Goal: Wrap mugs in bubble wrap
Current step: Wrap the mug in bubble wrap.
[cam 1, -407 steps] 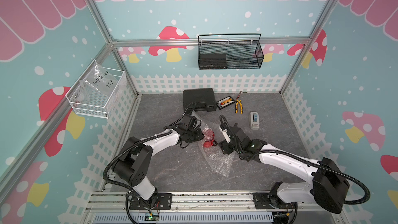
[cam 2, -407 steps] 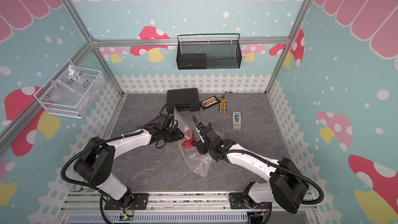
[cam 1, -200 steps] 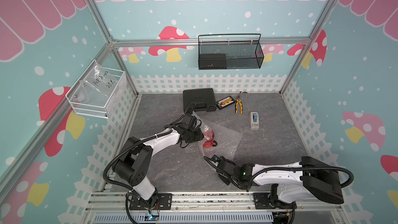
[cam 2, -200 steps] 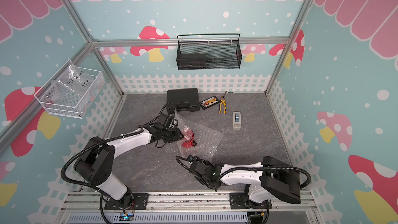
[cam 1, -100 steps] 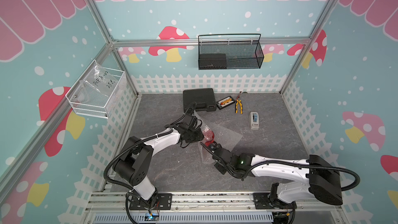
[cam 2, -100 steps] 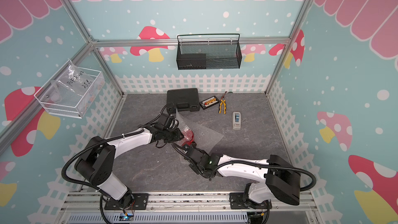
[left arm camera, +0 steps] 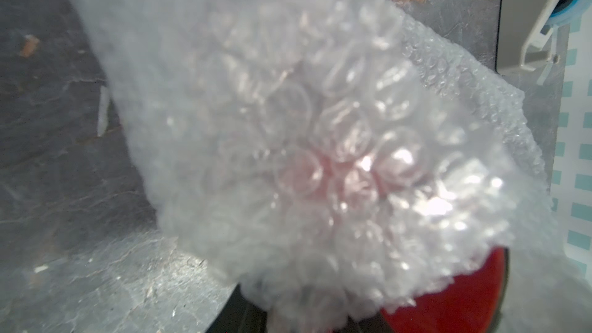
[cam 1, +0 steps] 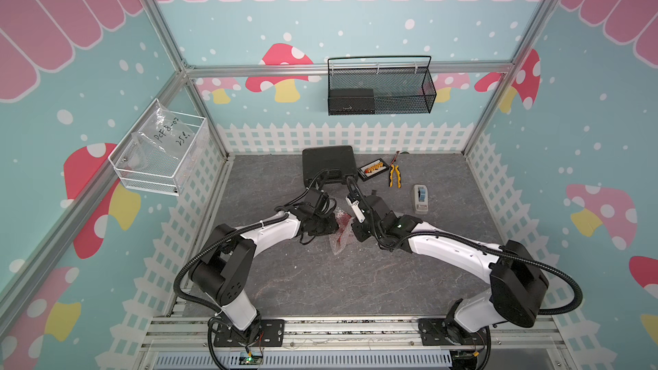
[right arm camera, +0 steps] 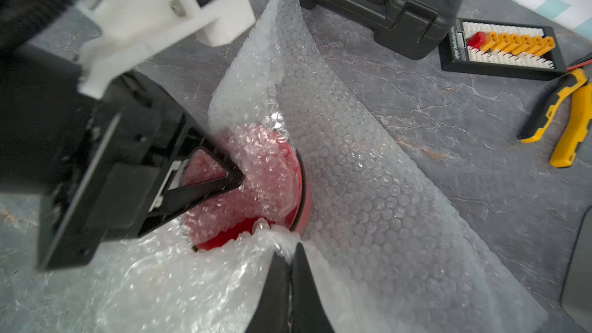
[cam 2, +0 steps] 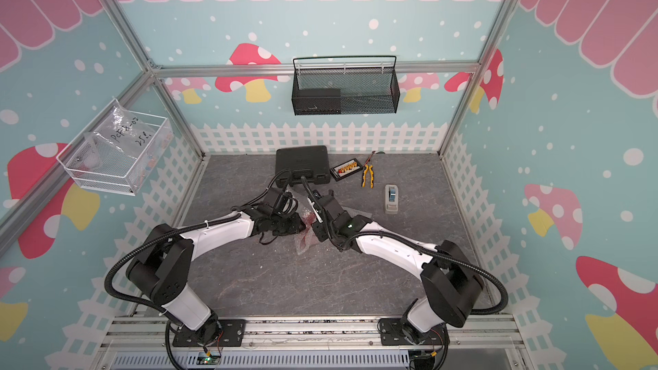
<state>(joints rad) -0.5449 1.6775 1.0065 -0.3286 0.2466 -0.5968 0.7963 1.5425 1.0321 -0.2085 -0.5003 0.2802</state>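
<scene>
A: Where on the grey table (cam 1: pixel 356 279)?
B: Mid-table, between the two arms. Spreads bubble wrap (right arm camera: pixel 352 187) there, with one flap standing tall on the far side and crumpled folds on the near side.

A: And in the sheet?
B: Holds the mug (right arm camera: pixel 224 240), red wall half veiled by bubbles, dark rim showing on one side. Cannot tell whether upright or tipped, so cannot give its long axis.

A: Nearer to which arm?
B: Close to both. Pinches the sheet's edge with the right gripper (right arm camera: pixel 290 251), fingers together, just beside the rim; puts the mug straight ahead of those tips, toward the left arm.

A: The left gripper (cam 1: pixel 329 226)?
B: Presses one finger (right arm camera: pixel 198 192) into wrap lying over the red. Hides the other, so cannot tell whether clamped or apart.

A: Next?
B: Probably calls for drawing the pinched edge across the mug toward that finger.
</scene>
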